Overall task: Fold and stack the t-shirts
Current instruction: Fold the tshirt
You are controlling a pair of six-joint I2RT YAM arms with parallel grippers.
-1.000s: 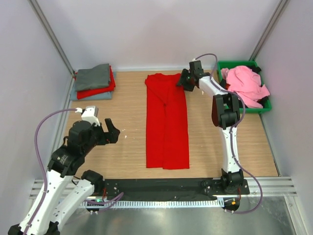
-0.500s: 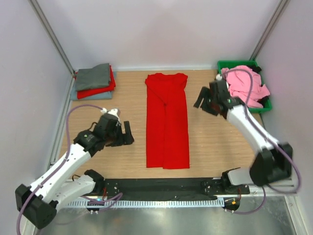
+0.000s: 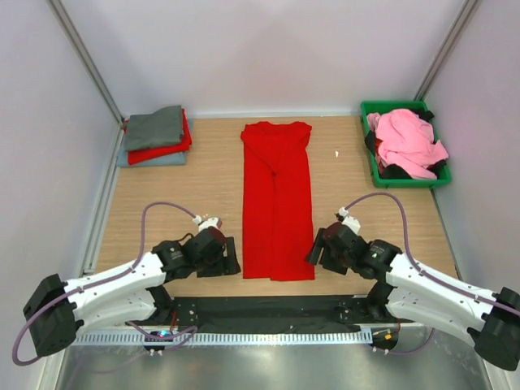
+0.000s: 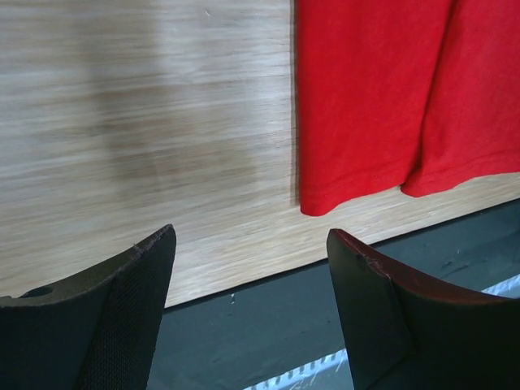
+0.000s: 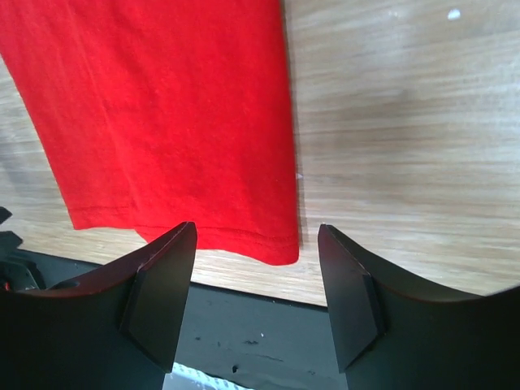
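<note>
Looking down from the top camera, we've got the wooden table (image 3: 366,211) taking up most of the view. The big red t-shirt (image 3: 277,203) lies flat right down the middle of it. It's folded lengthwise into a long narrow strip, with the collar at the far end. The hem at the near end stops just short of the black strip (image 3: 268,307) along the table's near edge.

Next biggest is the green bin (image 3: 394,105) in the far right corner. A crumpled pink shirt (image 3: 406,142) is heaped in it, and a bit of dark shirt (image 3: 396,171) pokes out underneath. Over in the far left corner sits a neat folded stack. The grey shirt (image 3: 154,126) is on top, a red shirt (image 3: 162,150) is under that, and a light blue-grey shirt (image 3: 154,160) is at the bottom.

Both arms are stretched low over the near part of the table. The left claw (image 3: 231,262) is just beside the hem's left corner and the right claw (image 3: 314,250) is just beside its right corner. In the wrist views both the left claw (image 4: 250,236) and the right claw (image 5: 256,229) are spread wide with nothing between the fingers. The red hem lies just beyond them and isn't pinched.

Smallest of all, a white speck (image 3: 337,153) sits on the bare wood between the big shirt and the bin.
</note>
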